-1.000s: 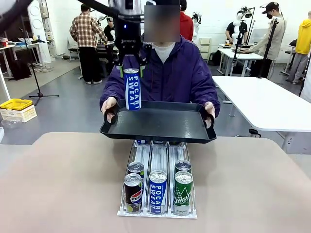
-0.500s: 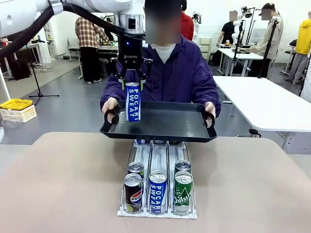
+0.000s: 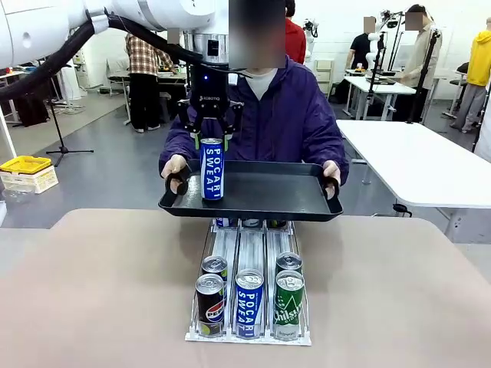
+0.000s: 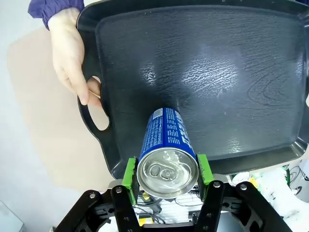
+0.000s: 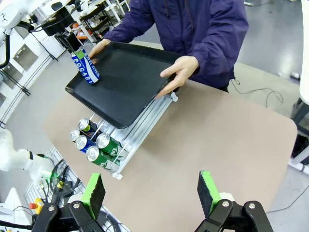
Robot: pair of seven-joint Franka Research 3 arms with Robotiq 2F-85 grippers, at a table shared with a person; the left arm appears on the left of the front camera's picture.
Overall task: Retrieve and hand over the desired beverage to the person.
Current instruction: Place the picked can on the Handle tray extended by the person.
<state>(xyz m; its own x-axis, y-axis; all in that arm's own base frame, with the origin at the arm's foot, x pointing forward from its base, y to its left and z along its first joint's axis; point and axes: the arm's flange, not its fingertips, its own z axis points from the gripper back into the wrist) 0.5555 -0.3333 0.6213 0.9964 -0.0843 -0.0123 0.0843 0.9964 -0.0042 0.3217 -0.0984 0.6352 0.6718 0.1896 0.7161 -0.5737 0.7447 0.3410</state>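
Standing upright in a corner of the black plastic handled tray (image 3: 261, 192), the blue Pocari Sweat can (image 3: 212, 169) is clamped just below its rim by the left gripper (image 3: 212, 142), jaws closed against its sides. The white lettering is given by the front view; the silver pull-tab lid (image 4: 167, 170) and a green pad (image 4: 129, 175) pressed on each side, by the left wrist view. The tray is held at both handles by the person in the purple hooded sweatshirt (image 3: 284, 115). Below the tray's near edge a white wire rack (image 3: 230, 245) of cans is set on the tan table (image 3: 100, 291). In the right wrist view the right gripper (image 5: 150, 193) is seen above the table, away from the tray, jaws spread wide and empty.
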